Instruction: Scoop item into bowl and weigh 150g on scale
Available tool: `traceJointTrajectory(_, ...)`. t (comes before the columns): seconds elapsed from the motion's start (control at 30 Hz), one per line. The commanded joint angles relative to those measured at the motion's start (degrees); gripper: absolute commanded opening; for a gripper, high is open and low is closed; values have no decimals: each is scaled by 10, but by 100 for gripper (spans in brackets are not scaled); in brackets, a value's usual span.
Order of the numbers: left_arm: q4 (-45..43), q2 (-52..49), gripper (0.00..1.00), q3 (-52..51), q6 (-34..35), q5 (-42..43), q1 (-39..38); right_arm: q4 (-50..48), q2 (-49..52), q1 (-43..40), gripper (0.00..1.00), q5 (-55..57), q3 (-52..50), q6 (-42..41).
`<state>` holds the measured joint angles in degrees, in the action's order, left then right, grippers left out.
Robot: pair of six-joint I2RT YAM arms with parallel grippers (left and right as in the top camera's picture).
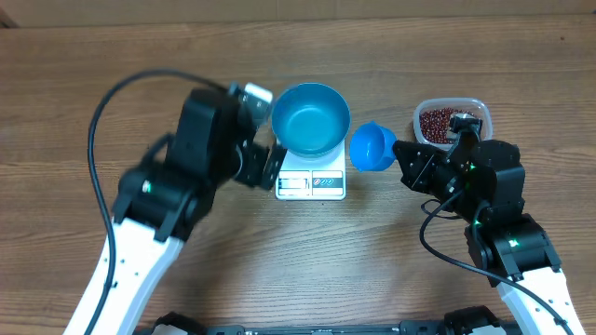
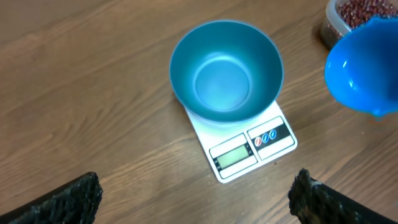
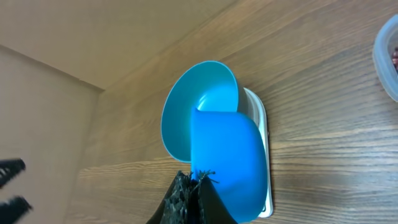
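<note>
The bright-blue bowl (image 1: 310, 118) (image 2: 226, 71) (image 3: 186, 106) stands empty on the white scale (image 1: 312, 183) (image 2: 252, 149) (image 3: 264, 124). The item, small red-brown beans (image 1: 436, 123) (image 2: 357, 12), lies in a clear tub (image 1: 451, 119) to the right. My right gripper (image 1: 402, 154) (image 3: 196, 177) is shut on the handle of a small blue scoop (image 1: 372, 147) (image 2: 364, 68) (image 3: 227, 155). The scoop hangs between bowl and tub and shows no beans inside. My left gripper (image 1: 268, 160) (image 2: 198, 185) hovers open just left of the scale, holding nothing.
The tub's rim (image 3: 388, 56) shows at the right edge of the right wrist view. Bare wooden table (image 1: 307, 261) stretches in front of the scale between the two arms. A pale wall (image 3: 93, 31) borders the table's far side.
</note>
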<state>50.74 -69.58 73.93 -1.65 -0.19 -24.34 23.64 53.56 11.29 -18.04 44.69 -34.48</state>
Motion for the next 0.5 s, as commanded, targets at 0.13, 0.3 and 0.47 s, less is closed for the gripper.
traceJointTrajectory(0.13, -13, 10, 99, -54, 4, 7, -1, -3, -8, 2, 4, 14, 19, 5)
traceJointTrajectory(0.3, -13, -9, 100, -54, 4, 7, -1, -3, -8, 2, 4, 15, 19, 5)
traceJointTrajectory(0.47, -13, -24, 100, -54, 4, 7, -1, -3, -8, 2, 4, 15, 19, 5)
